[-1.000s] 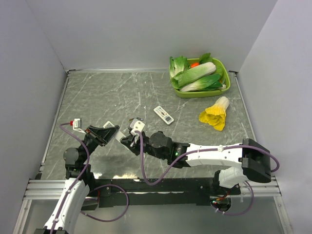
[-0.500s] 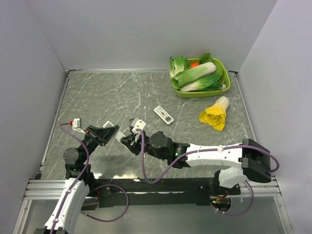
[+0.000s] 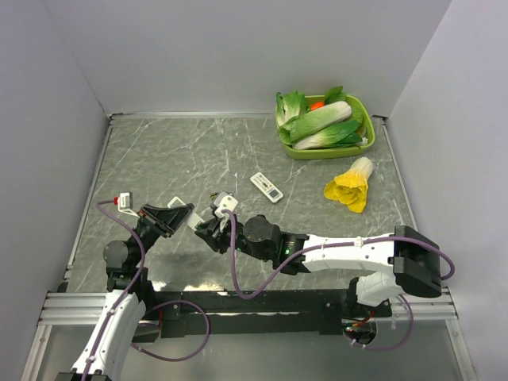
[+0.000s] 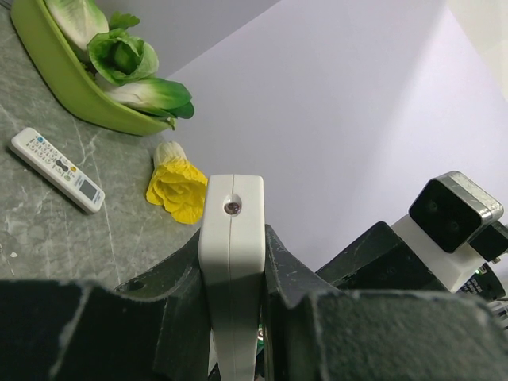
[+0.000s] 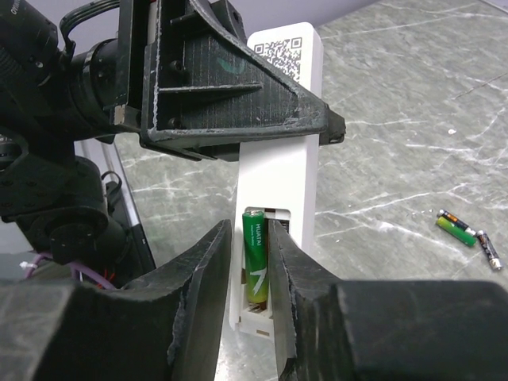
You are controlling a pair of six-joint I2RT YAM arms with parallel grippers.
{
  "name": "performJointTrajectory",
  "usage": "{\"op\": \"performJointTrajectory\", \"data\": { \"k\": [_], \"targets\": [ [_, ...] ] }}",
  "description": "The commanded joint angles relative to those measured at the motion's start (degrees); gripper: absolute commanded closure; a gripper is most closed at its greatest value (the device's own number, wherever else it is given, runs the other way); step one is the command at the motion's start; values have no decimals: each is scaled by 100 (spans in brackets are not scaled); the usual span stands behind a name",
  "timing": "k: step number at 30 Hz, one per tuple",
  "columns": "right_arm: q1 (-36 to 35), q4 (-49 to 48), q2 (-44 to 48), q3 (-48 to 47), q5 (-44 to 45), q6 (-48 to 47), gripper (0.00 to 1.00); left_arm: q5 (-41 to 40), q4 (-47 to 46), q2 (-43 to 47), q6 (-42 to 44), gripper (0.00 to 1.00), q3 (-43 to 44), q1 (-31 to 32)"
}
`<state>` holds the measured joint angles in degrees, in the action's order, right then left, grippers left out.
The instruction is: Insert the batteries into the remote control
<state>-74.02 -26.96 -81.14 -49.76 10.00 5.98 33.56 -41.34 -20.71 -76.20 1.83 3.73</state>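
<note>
Right gripper [image 3: 203, 228] has stayed still beside the left gripper [image 3: 189, 216], at 8 o'clock on the grey marbled table [image 3: 198, 151]. Left wrist: jaws clamp the slim white plastic remote control [image 4: 232, 254] edge-on. Right wrist: fingers stand open around one small green cylindrical battery [image 5: 255, 266], half seated in the remote's open back. The second battery [image 5: 456, 228] lies at 3 o'clock. Judged step: seating the first cell. Next, press it flat.

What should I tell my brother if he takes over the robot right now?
Left gripper: shut on the slim white remote, its open battery slot facing the right gripper.
Right gripper: opening around a green battery, placed in that slot; cannot tell whether it is fully seated.
Second battery: lying on the table.
Done: remote held, first battery at the slot.
Left: seat it, then fetch and load the second battery.
</note>
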Motion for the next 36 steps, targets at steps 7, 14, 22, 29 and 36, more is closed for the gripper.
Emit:
{"op": "performJointTrajectory", "data": {
  "k": [7,14,22,29,36],
  "targets": [
    [2,-116,134,10,-42,-70,60,-8,-348,49,-149,98,-1009,5],
    [1,242,476,-157,-445,-448,54,19,-146,-56,-79,98,-947,5],
    [72,1245,775,-675,-1165,-1571,27,124,-243,-170,-123,98,-886,5],
    [756,1878,846,-763,-3079,-2619,14,221,-94,-109,-88,98,-772,5],
    [1522,2468,802,-1098,-4621,-3180,20,361,48,-196,9,98,-666,14]
  ]
}}
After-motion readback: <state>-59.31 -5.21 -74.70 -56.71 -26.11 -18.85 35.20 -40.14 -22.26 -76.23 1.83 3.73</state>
